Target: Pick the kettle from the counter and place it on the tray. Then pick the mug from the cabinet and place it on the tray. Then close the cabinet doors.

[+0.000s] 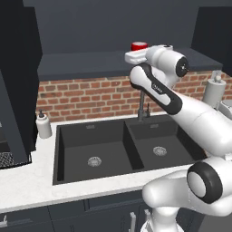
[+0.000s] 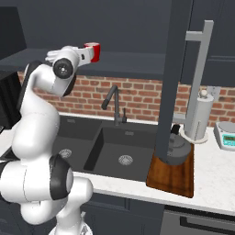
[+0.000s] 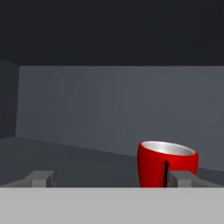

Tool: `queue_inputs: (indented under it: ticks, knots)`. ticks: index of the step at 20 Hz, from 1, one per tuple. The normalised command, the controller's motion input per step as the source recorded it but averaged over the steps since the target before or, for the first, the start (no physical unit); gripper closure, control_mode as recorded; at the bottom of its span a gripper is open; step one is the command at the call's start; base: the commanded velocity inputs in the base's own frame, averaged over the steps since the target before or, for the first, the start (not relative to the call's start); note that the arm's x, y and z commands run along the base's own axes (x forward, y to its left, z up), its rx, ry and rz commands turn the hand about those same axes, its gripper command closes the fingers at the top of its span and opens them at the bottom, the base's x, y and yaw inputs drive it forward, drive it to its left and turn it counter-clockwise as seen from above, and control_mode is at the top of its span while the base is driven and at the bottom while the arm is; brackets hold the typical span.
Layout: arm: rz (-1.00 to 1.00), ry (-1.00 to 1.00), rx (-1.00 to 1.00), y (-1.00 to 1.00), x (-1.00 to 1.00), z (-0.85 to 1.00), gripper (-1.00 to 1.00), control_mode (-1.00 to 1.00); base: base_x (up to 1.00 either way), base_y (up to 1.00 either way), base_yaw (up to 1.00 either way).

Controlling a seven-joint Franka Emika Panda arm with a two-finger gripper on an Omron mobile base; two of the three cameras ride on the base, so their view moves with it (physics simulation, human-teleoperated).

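The red mug [image 3: 166, 164] stands upright on the cabinet shelf [image 1: 86, 63], just ahead of my open gripper [image 3: 113, 178] and off to its right side, close to the right fingertip [image 3: 183, 178]. Nothing is between the fingers. My hand is raised to shelf height, right beside the mug [image 2: 93, 51]. The dark grey kettle [image 2: 178, 148] sits on the brown wooden tray [image 2: 170, 176] on the white counter [image 2: 211, 170], partly hidden by an open cabinet door [image 2: 176, 69] with a silver bar handle [image 2: 199, 78]. Another open door [image 1: 16, 90] hangs at the left.
A black double sink [image 1: 113, 149] with a dark faucet [image 1: 144, 108] lies under the arm. A soap dispenser [image 1: 43, 124] stands left of it. A white paper-towel roll [image 2: 199, 117] and a small scale [image 2: 227, 135] stand behind the tray, against the brick wall.
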Motion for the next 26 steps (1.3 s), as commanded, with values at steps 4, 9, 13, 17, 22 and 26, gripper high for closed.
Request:
queue_inputs:
  ticks: [4, 9, 13, 17, 22, 26]
  knots:
    - [0.0, 0.0, 0.0, -0.11, 0.13, 0.0, -1.0, -1.0, 0.0, 0.0, 0.0]
    - [0.0, 0.0, 0.0, -0.13, 0.13, 0.0, -1.0, -1.0, 0.0, 0.0, 0.0]
    - [0.0, 0.0, 0.0, -0.12, 0.06, 0.0, -1.0, -1.0, 0.0, 0.0, 0.0]
    - [0.0, 0.0, 0.0, -0.11, 0.13, -0.03, -1.0, -1.0, 0.0, 0.0, 0.0]
    - [0.0, 0.0, 0.0, -0.1, 0.13, 0.0, -1.0, -1.0, 0.0, 0.0, 0.0]
    - [0.0, 0.0, 0.0, -0.03, 0.04, 0.0, -1.0, -1.0, 0.0, 0.0, 0.0]
